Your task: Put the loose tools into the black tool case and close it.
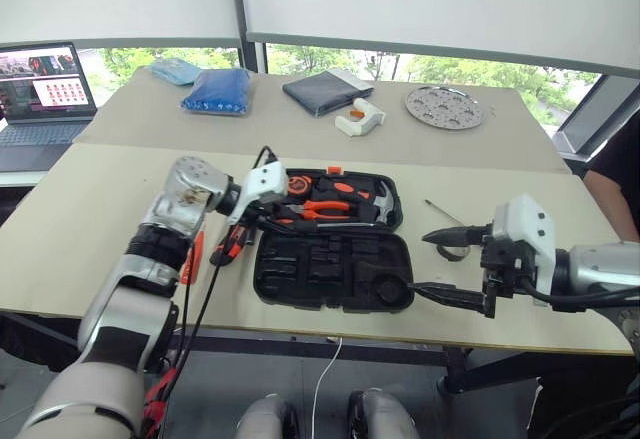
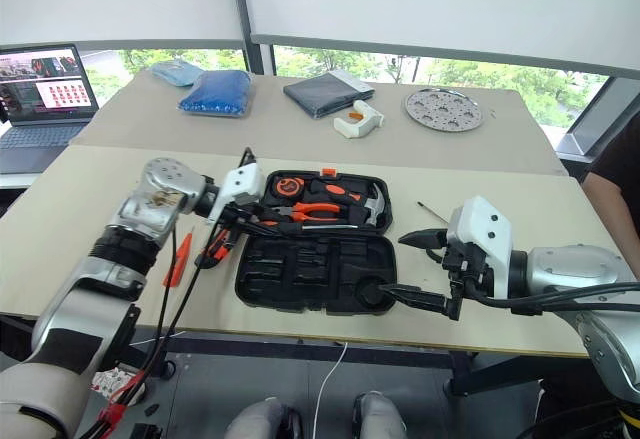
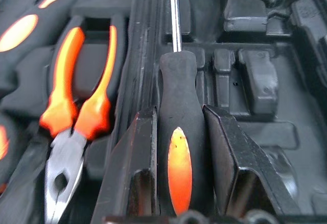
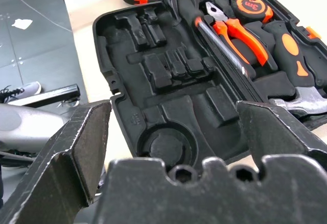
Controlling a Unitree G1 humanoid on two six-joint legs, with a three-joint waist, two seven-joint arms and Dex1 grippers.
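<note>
Orange pliers (image 3: 76, 91) beside gripper-held screwdriver (image 3: 179, 132).

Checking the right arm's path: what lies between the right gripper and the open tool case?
Bare tabletop; right gripper with jaws open, beside the tool case, seen in the left eye view.

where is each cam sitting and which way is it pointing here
Left and right eye views: on the head, looking forward and down at the black tool case; both arms show.
Left wrist view: on the left wrist, along the left tool, shut on a screwdriver over the case.
Right wrist view: on the right wrist, past the open right tool.
Shared: the case and pliers.
</note>
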